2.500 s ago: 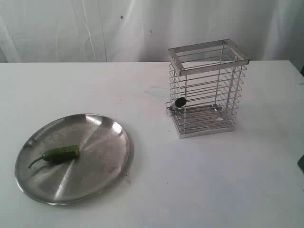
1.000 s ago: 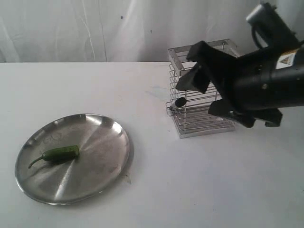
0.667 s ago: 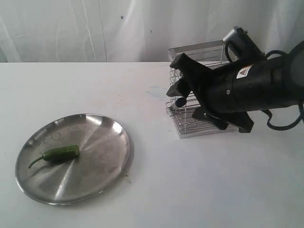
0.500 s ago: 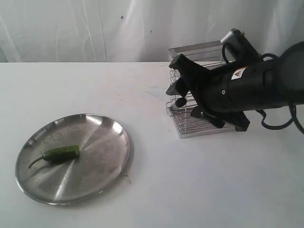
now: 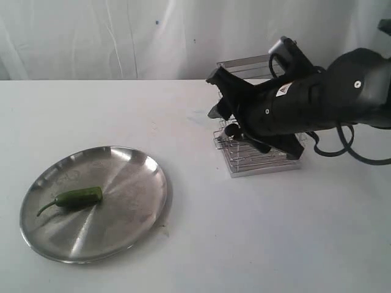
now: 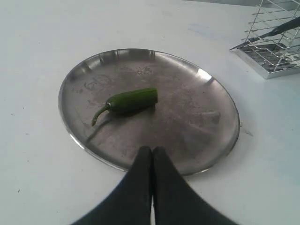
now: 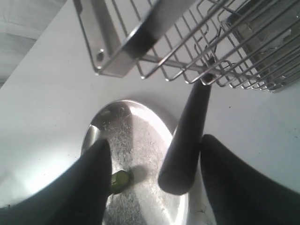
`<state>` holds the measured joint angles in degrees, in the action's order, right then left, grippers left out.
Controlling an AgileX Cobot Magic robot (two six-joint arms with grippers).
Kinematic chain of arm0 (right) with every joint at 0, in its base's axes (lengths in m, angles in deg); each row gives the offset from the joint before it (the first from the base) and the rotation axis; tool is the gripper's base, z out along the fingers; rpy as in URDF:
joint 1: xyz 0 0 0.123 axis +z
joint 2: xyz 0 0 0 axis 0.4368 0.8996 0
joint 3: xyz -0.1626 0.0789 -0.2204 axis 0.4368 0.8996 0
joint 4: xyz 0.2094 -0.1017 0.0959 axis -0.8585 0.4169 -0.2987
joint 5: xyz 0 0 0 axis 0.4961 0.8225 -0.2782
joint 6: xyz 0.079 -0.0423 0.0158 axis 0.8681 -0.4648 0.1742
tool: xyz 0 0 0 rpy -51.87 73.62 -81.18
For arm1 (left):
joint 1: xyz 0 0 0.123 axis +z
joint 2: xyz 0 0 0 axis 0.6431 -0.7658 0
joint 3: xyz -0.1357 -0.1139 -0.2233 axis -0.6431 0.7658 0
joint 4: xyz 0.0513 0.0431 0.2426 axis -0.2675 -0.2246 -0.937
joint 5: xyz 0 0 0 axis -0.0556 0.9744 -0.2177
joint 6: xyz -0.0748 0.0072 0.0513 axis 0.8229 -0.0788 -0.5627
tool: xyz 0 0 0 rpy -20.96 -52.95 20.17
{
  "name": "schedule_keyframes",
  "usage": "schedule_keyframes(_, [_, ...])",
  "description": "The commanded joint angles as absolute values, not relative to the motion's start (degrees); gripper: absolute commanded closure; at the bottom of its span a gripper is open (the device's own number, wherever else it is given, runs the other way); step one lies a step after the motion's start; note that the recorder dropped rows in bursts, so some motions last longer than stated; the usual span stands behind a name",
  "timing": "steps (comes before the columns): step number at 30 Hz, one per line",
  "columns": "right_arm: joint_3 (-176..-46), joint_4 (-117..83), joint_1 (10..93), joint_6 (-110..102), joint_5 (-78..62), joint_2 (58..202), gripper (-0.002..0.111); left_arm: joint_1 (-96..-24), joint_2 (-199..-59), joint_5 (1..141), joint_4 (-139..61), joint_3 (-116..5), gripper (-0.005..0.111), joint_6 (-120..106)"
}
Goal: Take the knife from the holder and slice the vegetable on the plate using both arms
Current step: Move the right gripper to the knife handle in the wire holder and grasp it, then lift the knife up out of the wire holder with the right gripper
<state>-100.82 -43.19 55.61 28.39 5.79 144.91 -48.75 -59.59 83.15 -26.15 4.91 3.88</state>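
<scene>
The green vegetable lies on the round steel plate at the left of the table. The wire holder stands at the right, largely covered by my right arm. The knife's black handle pokes out through the holder's side. In the right wrist view the handle sits between the fingers of my right gripper, which is open, the handle close to one finger. My left gripper is shut and empty, held well above the table, back from the plate.
The holder with the knife blade inside shows beyond the plate in the left wrist view. A white curtain backs the white table. The right arm's cable loops over the table at the far right.
The right arm came in from the right, dropped to the holder's side and brought its open jaws around the knife handle; they have begun to narrow. Plate and vegetable have not moved.
</scene>
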Motion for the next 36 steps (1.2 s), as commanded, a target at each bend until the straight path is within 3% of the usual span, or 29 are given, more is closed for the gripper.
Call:
schedule_keyframes(1, [-101.6, -42.9, 55.5, 27.9, 6.6, 146.3, 0.057, -48.7, -59.4, 83.0, -25.8, 5.2, 0.107, 3.9])
schedule_keyframes(14, [-101.6, -42.7, 54.7, 27.7, 6.2, 148.0, 0.057, -48.7, -59.4, 83.0, -25.8, 5.2, 0.107, 3.9])
schedule_keyframes(36, [-105.8, -42.2, 53.3, 16.4, 12.1, 148.0, 0.098, -48.7, -59.4, 83.0, -25.8, 5.2, 0.107, 3.9])
